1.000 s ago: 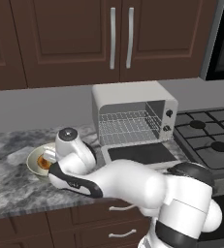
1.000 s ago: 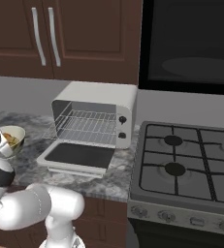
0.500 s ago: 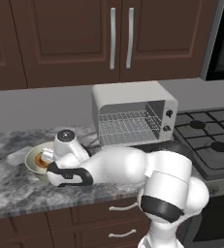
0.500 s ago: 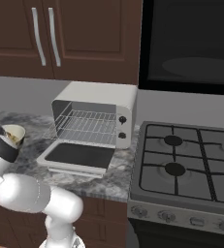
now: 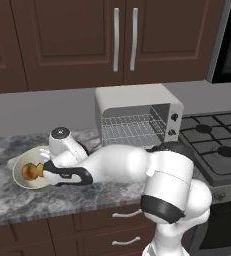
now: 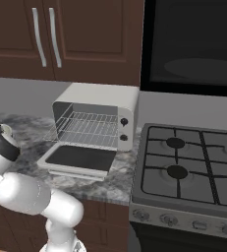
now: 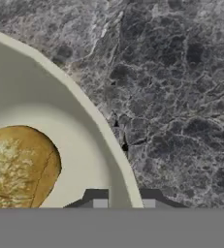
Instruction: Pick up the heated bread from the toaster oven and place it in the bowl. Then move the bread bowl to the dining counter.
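Hand view: bread [image 7: 19, 167] lies inside the bowl [image 7: 91, 121], low on its floor, so the first part of the task looks done. The oven [image 5: 137, 120] stands with door down and rack bare, which agrees.

Gripper [image 7: 122, 203] straddles the bowl rim: one dark tip sits inside the wall, one outside, with the cream rim running up between them. Jaws are together on the rim, as far as the tips show. Bowl bottom appears to rest on the marble surface [image 7: 181, 97]; I cannot tell whether it is lifted at all.

Left base view: bowl [image 5: 22, 172] sits at the left of the worktop, well apart from the oven, with the bread [image 5: 31, 171] near its middle and the hand at its right edge.

Orientation: the bowl is tilted, mouth tipped towards the left base camera. The bread is lumpy and nearly round in both views, so a long axis is hard to call; in the left base view it seems slightly longer across the bowl than deep.

Remaining, by my judgement: lift the bowl by its rim, carry it level, drive to the dining counter, set it down.
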